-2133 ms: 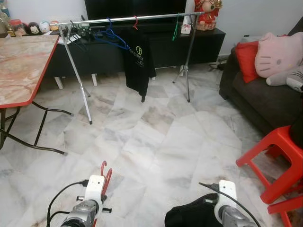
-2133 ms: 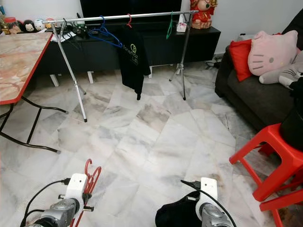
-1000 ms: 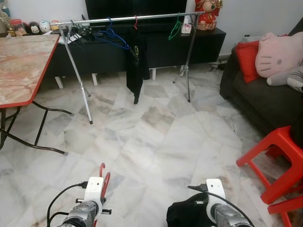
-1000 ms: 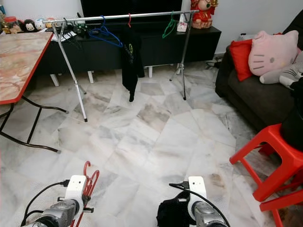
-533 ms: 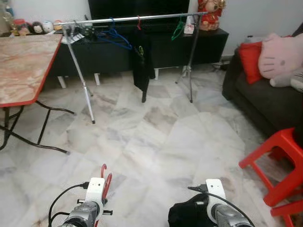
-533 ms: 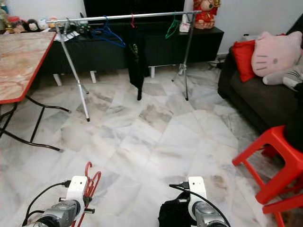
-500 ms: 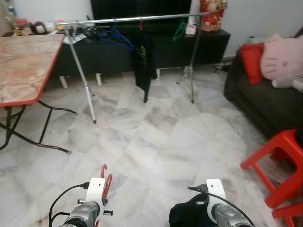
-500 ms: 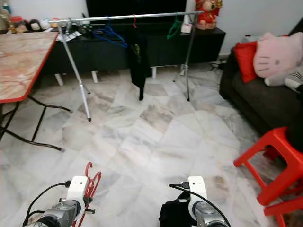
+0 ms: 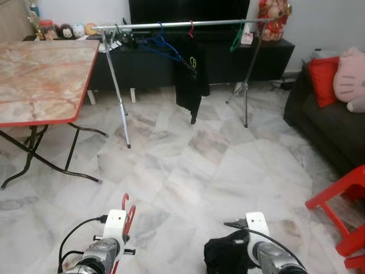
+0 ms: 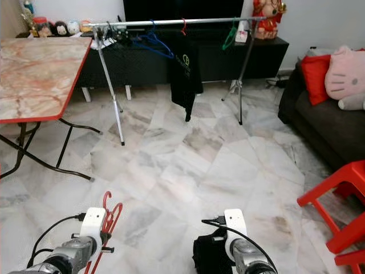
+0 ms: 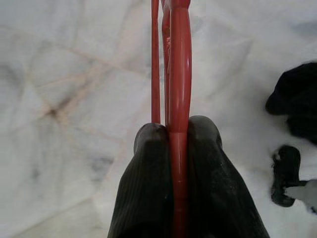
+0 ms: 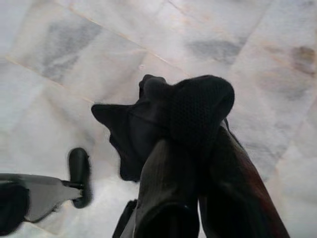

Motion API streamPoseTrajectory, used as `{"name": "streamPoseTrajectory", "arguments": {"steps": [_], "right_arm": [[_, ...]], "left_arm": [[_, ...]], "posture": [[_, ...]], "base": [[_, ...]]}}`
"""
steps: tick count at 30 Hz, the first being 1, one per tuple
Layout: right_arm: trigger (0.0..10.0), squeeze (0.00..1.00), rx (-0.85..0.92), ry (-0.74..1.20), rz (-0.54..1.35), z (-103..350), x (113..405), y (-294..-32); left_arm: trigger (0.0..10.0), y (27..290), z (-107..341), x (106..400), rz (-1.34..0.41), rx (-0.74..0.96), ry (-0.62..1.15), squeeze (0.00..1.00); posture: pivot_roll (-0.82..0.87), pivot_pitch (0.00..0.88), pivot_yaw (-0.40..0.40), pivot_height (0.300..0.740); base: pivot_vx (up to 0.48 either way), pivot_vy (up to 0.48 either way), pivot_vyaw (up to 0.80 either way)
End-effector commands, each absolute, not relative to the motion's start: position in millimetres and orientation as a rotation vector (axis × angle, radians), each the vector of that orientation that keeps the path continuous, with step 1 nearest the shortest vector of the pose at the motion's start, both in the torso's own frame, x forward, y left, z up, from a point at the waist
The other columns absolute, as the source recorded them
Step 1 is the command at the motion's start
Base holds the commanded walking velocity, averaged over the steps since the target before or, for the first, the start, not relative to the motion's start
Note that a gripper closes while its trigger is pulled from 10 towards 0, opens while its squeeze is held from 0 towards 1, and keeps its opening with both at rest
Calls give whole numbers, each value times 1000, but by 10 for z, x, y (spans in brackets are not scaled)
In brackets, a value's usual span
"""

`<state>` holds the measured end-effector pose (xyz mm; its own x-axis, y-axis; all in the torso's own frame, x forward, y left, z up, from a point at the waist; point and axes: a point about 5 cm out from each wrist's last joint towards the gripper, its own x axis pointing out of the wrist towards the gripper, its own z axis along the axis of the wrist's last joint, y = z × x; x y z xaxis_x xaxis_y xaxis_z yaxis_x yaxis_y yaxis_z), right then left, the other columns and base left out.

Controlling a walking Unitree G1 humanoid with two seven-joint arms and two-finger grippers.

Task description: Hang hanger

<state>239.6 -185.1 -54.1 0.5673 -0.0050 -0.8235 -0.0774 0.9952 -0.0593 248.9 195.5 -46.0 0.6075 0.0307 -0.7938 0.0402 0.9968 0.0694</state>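
A red plastic hanger (image 11: 177, 74) is clamped between the black fingers of my left gripper (image 11: 177, 136), low at the front left; its hook (image 9: 126, 201) pokes up above the wrist. My right gripper (image 12: 190, 148) is shut on a bunched black garment (image 12: 163, 114), which hangs beside the right wrist (image 10: 214, 251). Across the room stands a silver clothes rail (image 9: 182, 25) on tripod legs. It carries a black T-shirt (image 9: 190, 74) on a red hanger, blue hangers (image 9: 162, 47) and a green hanger (image 9: 236, 40).
A red-edged folding table (image 9: 40, 80) with black legs is at the left. A dark sofa with a red cushion (image 9: 323, 79) and a pink plush lines the right wall. A red stool (image 9: 342, 211) stands at the front right. Marble floor (image 9: 188, 171) lies open towards the rail.
The camera has swung to the left, so the rail, table and sofa all sit further right in the picture. Both grippers keep their holds in the same low position.
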Motion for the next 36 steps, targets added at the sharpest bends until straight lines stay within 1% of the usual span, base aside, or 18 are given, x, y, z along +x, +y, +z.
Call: {"name": "streamPoseTrajectory", "arguments": {"steps": [1, 11, 18, 26, 36], "right_arm": [[10000, 0, -108, 974, 30, -535, 2393, -1914], [10000, 0, -137, 985, 52, -516, 2423, -1901], [10000, 0, -104, 1016, 52, -524, 2410, -1895], [10000, 0, -126, 998, 76, -502, 2442, -1897], [10000, 0, -131, 991, 57, -491, 2455, -1914]], "left_arm": [[10000, 1896, -452, 2514, -30, 91, 924, 0], [10000, 1910, -426, 2547, -30, 92, 916, 0], [10000, 1907, -415, 2562, -34, 94, 914, 0], [10000, 1902, -403, 2579, -43, 100, 913, 0], [10000, 1891, -396, 2590, -50, 101, 912, 0]], "posture": [[-81, 0, -27, 740], [-77, 0, -20, 740], [-77, 0, -20, 740], [-83, 0, -17, 740], [-87, 0, -17, 740]], "base": [[0, 341, 0], [0, 332, 0], [0, 317, 0], [0, 301, 0], [0, 294, 0]]}}
